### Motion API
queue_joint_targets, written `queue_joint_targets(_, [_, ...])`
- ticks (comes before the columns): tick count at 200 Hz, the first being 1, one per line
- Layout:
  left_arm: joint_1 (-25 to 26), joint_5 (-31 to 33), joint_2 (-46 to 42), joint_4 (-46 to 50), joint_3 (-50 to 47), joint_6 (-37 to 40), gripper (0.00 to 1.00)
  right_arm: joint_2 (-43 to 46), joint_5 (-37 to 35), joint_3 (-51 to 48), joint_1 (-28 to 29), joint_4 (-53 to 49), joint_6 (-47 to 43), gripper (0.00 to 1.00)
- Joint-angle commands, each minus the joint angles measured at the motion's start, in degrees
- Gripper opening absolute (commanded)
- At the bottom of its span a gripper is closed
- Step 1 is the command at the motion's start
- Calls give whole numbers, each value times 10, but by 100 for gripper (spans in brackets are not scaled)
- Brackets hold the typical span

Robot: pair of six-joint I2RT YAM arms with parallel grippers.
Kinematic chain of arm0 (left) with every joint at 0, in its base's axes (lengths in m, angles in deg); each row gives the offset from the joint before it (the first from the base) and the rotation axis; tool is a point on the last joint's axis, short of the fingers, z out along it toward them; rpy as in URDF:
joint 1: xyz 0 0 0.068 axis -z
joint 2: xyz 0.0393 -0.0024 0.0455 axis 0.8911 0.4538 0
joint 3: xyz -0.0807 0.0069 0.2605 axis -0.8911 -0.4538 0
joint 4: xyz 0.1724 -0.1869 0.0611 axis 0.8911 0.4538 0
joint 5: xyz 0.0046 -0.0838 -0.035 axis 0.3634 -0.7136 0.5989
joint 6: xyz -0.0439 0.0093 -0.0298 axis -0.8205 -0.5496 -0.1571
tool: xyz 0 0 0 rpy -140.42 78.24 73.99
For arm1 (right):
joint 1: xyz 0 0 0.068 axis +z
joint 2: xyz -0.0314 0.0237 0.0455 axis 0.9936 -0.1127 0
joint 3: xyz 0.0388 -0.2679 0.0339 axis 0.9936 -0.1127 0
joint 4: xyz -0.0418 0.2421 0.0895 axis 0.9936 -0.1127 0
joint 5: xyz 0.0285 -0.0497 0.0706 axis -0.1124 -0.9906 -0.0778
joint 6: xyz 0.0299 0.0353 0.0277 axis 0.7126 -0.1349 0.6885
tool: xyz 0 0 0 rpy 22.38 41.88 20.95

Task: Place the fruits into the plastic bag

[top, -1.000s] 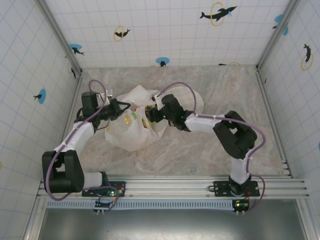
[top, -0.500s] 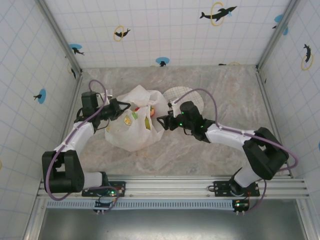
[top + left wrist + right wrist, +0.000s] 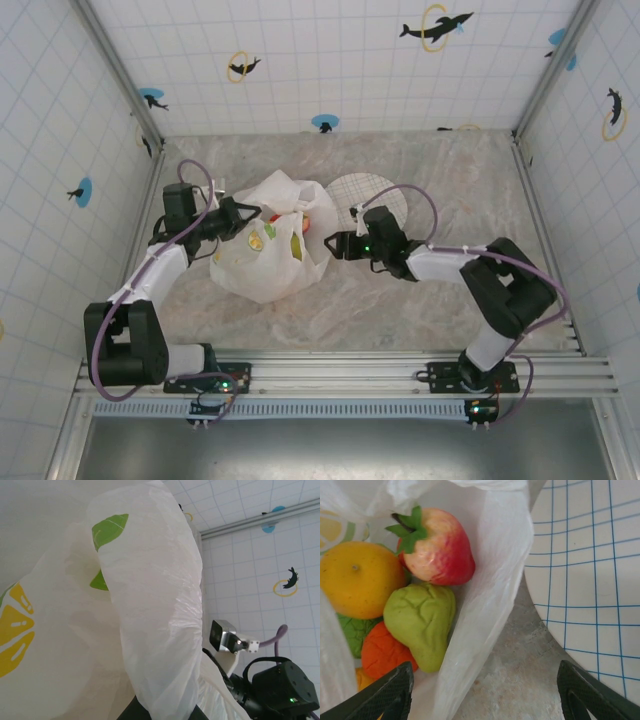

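The white plastic bag point(image 3: 268, 248) printed with lemon slices lies left of centre, its mouth facing right. My left gripper point(image 3: 243, 214) is shut on the bag's upper left edge; the film point(image 3: 150, 610) drapes over its fingers in the left wrist view. Inside the bag point(image 3: 490, 580) lie the fruits: a red strawberry point(image 3: 439, 547), an orange-yellow fruit point(image 3: 357, 577), a yellow-green pear point(image 3: 422, 622), an orange one point(image 3: 382, 652) and a green one point(image 3: 352, 632). My right gripper point(image 3: 333, 244) stands open and empty just outside the bag's mouth, its fingertips point(image 3: 395, 690) low in the right wrist view.
A round white plate point(image 3: 372, 195) with a blue grid lies right of the bag, seen close in the right wrist view as the plate point(image 3: 590, 570). Tiled walls enclose the marble table point(image 3: 400, 300). Bare tabletop stretches in front and to the right.
My right gripper has drawn back to the right, out of the bag's mouth, and the right arm has folded lower. The left gripper and the bag stay put.
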Motion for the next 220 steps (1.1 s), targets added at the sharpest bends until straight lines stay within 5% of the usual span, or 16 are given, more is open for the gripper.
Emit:
queue_joint_targets(1, [-4, -6, -7, -7, 4, -2, 0, -20, 26, 23, -8, 51, 38, 73])
queue_joint_targets(68, [-4, -8, -8, -7, 5, -1, 0, -87, 75, 44, -9, 123, 96, 49])
queue_joint_targets(122, [-4, -7, -10, -6, 6, -2, 0, -50, 92, 20, -13, 143, 109, 7])
queue_joint_targets(220, [-7, 10, -40, 5, 26, -11, 0, 68, 67, -4, 18, 95, 69, 1])
